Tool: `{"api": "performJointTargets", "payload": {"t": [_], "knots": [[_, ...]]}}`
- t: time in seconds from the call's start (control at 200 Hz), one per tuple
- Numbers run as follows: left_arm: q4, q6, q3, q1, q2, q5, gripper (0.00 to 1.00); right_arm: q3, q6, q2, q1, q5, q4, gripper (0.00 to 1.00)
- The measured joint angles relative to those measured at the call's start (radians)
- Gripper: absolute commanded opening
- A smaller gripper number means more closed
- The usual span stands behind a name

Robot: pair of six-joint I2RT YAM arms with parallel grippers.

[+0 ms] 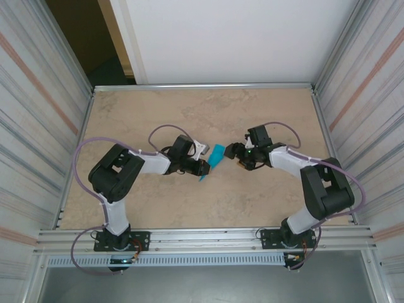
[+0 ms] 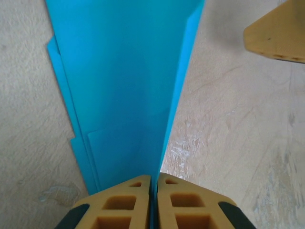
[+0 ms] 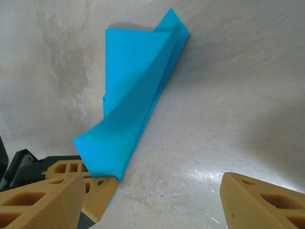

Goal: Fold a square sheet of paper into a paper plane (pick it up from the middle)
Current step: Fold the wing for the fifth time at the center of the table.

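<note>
Left claw (image 2: 153,191) is clamped on one end of the paper plane (image 2: 124,86), mid-table (image 1: 189,113). Right claw (image 3: 152,195) has its jaws apart just beside it. Best bet: hold left pinch firm on crease, close right squarely on wing, no tugging.

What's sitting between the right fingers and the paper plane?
Nothing but bare table, as the right wrist view shows: the open right fingers stand clear of the paper plane.

The 2 arms (image 1: 117,177) are black with white links, lilac cables (image 1: 165,126) and ochre hollow-celled fingers (image 2: 119,205).
</note>
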State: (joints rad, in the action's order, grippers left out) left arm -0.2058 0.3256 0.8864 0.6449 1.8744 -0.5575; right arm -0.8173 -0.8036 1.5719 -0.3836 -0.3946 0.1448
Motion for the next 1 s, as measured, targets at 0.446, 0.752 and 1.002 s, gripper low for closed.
{"api": "performJointTargets", "payload": {"t": [0.446, 0.752, 1.002], "knots": [[-0.016, 0.144, 0.009, -0.044, 0.029, -0.102, 0.12, -0.097, 0.106, 0.119, -0.058, 0.006, 0.014, 0.57], [-0.039, 0.198, 0.009, -0.050, 0.043, -0.125, 0.12, -0.142, 0.159, 0.202, -0.067, 0.002, 0.014, 0.61], [-0.046, 0.208, 0.009, -0.052, 0.047, -0.133, 0.12, -0.178, 0.161, 0.227, -0.067, -0.006, 0.047, 0.65]]}}
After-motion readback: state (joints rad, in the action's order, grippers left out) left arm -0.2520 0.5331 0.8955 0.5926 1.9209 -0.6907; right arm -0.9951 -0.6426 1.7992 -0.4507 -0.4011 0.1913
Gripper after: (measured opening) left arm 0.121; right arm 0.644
